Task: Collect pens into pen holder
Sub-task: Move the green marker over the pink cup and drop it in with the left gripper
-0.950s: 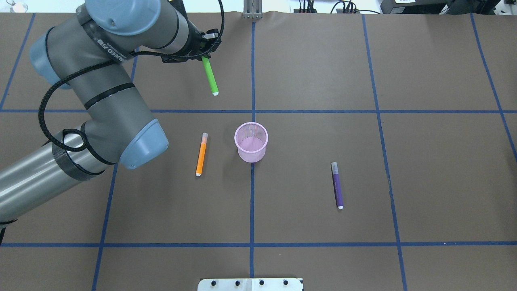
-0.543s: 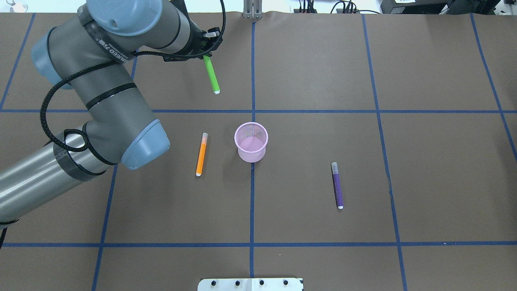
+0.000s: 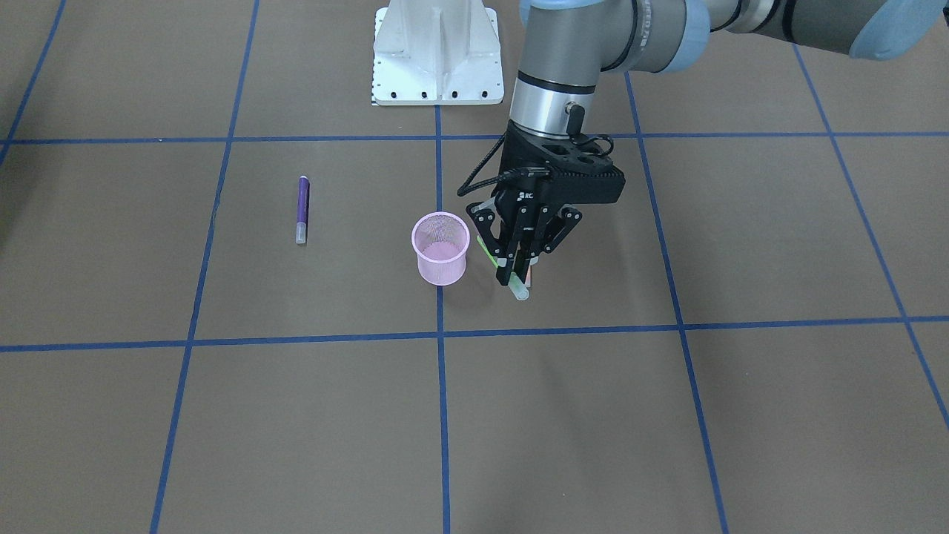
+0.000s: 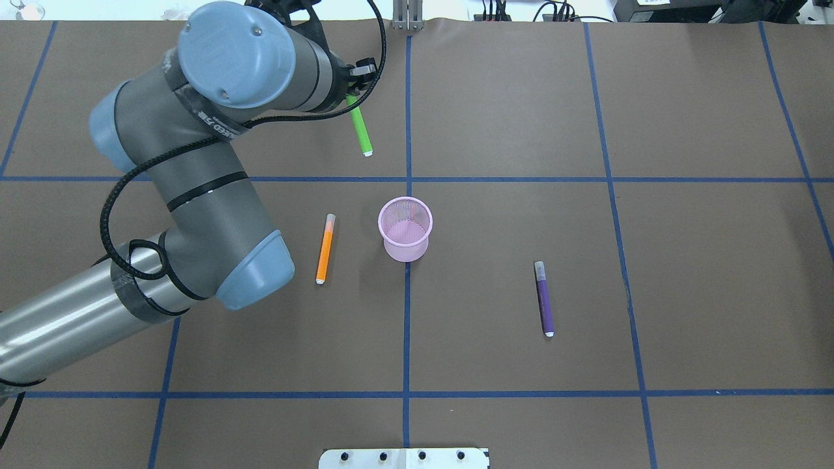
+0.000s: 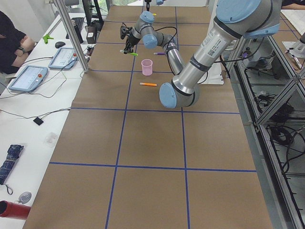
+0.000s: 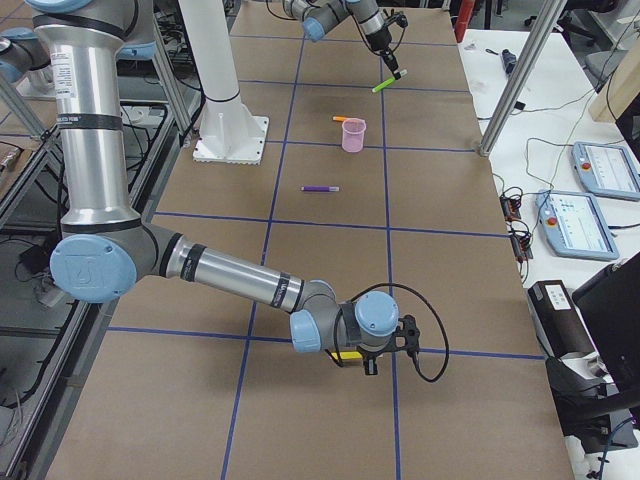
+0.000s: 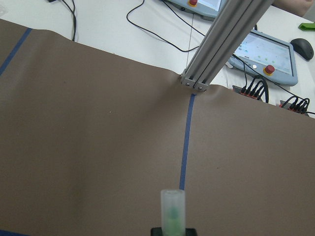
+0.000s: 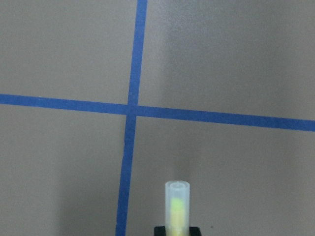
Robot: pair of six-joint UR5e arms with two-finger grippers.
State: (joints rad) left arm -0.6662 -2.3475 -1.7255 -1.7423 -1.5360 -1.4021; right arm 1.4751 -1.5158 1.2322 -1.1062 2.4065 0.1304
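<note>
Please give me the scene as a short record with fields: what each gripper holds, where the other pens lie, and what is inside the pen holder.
left gripper: shut on the green pen, which is held tilted in the air
right gripper: shut on the yellow pen, far from the holder
pen holder: upright, no pen inside
orange pen: lying flat, left of the holder in the overhead view
purple pen: lying flat, right of the holder in that view
pens collected: none yet

Four pens: green [image 4: 360,129], orange [image 4: 324,249], purple [image 4: 544,299], yellow [image 8: 176,206]; one pen holder [image 4: 405,250].
</note>
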